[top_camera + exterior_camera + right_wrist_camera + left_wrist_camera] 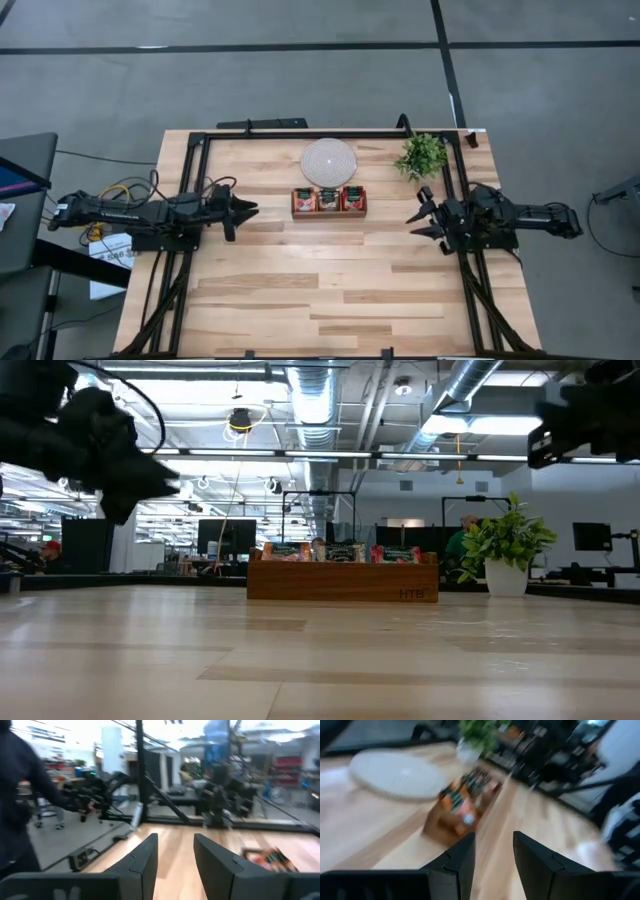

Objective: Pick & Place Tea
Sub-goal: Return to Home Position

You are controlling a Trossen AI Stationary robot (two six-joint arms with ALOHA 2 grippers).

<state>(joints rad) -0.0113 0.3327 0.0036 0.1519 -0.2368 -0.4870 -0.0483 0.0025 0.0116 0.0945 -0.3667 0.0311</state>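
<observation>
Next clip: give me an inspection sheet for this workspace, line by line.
Surface: wooden table, pale planks.
Job's things: tea in all three slots of the tray; none loose seen.
Clutter: disc behind tray; plant back right.
Grippers: left gripper and right gripper open, empty, either side of the tray.
Cables: coloured bundle by left arm.
Surroundings: grey floor.

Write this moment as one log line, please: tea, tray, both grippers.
tea: in wooden tray | left gripper: open, empty, left of tray | right gripper: open, empty, right of tray
</observation>
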